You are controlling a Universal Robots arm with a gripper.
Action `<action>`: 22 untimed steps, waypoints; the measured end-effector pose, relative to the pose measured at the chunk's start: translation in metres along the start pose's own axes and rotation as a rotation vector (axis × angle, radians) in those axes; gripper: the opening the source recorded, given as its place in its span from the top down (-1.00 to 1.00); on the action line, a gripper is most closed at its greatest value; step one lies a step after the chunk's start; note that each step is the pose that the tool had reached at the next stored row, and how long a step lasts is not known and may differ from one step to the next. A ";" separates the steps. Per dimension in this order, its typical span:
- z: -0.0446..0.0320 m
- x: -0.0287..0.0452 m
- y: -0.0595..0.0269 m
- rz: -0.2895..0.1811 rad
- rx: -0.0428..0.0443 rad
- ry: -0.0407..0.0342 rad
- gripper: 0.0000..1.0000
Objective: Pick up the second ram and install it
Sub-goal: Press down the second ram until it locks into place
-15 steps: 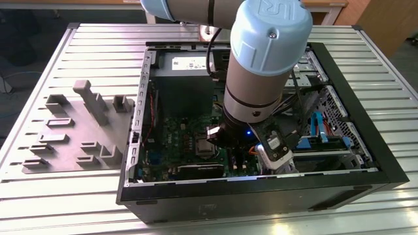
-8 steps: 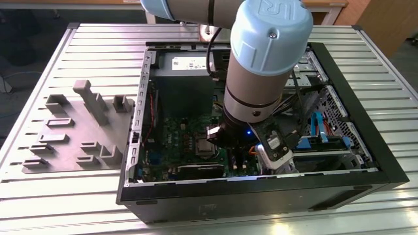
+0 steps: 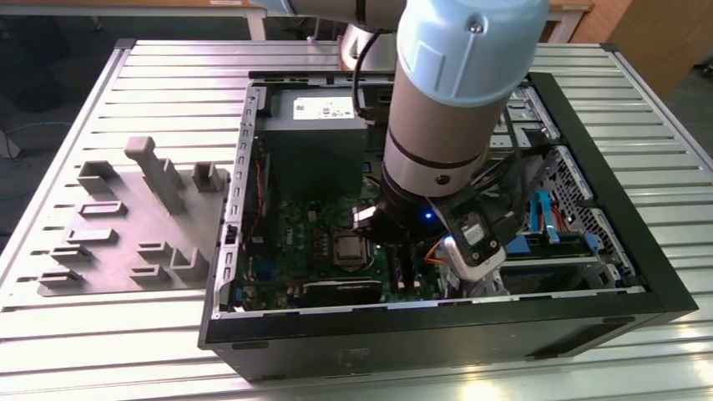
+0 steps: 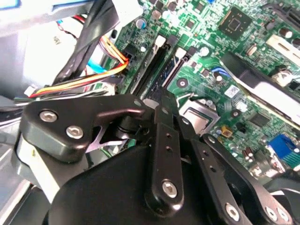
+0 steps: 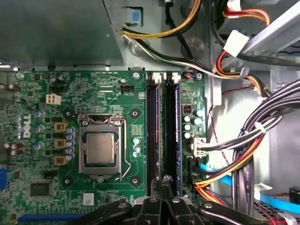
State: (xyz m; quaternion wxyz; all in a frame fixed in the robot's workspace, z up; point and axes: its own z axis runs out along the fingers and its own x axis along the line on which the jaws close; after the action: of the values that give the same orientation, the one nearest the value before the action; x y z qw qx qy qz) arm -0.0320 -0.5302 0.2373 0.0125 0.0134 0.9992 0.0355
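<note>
My gripper (image 5: pixel 163 181) is shut, its two black fingertips pressed together low over the near end of the two long dark memory slots (image 5: pixel 162 131) on the green motherboard (image 5: pixel 42 108). Nothing shows between the fingers. The second ram cannot be told apart from the dark slots, which are seen edge-on from above. In the second wrist view the gripper (image 4: pixel 158 110) and its black linkage hang just above the same slots (image 4: pixel 164 61). In the exterior view my arm (image 3: pixel 446 109) reaches down into the open computer case (image 3: pixel 446 322).
A grey fixture plate (image 3: pixel 123 225) with blocks lies on the slatted table at the exterior view's left. The processor socket (image 5: pixel 101 150) sits beside the slots. On their other side run bundled cables (image 5: pixel 243 154). The grey power supply (image 3: pixel 317 125) sits in the case's far left corner.
</note>
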 end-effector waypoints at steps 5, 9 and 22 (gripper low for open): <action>-0.0010 0.0000 0.0001 0.000 -0.0006 0.0000 0.79; -0.0003 0.0000 0.0038 0.000 -0.0057 0.0001 0.79; 0.0026 0.0008 0.0308 0.000 -0.0099 0.0002 0.79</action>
State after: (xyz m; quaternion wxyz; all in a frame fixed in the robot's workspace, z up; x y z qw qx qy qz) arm -0.0320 -0.4993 0.2369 0.0124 0.0134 0.9990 0.0404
